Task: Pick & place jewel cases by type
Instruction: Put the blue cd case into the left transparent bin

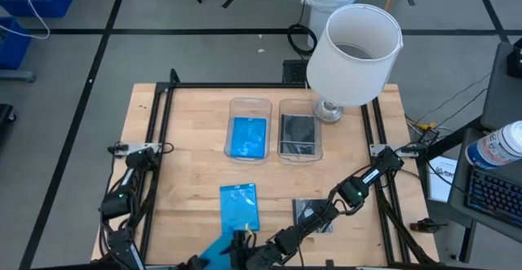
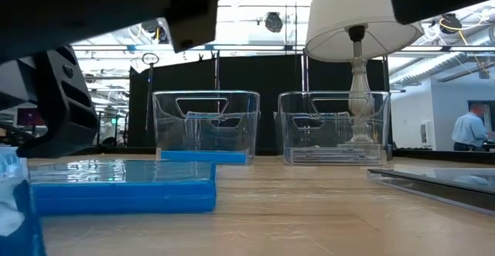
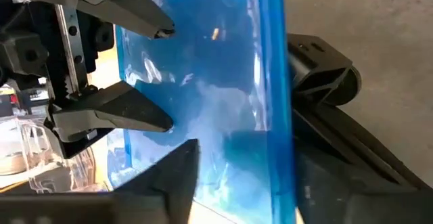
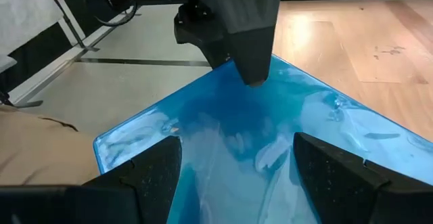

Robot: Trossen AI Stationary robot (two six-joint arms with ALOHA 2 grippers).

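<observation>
A bright blue jewel case [image 1: 214,250] sits askew at the table's near edge, one corner out over the floor [image 4: 101,143]. My left gripper [image 3: 250,176] straddles its edge, one finger on each face, jaws apart. My right gripper [image 4: 233,176] is open, its fingers spread just above the same case's top face. A second blue case [image 1: 239,207] lies flat on the table behind them. A dark square case [image 1: 314,213] lies flat to its right. My left gripper has one fingertip [image 4: 250,78] down at the blue case's top face [image 4: 270,109], slanting from above; the other finger [image 3: 325,163] stands behind the case's edge [image 3: 277,116]. I cannot tell whether either finger touches. My right gripper's fingers [image 3: 145,109] hover over the face; I cannot tell whether they touch it.
Two clear bins stand at the table's middle far side: the left one [image 1: 249,101] holds a blue case, the right one [image 1: 299,101] a dark case. A white-shaded lamp [image 1: 355,54] stands by the right bin. A black frame [image 1: 159,139] borders the table.
</observation>
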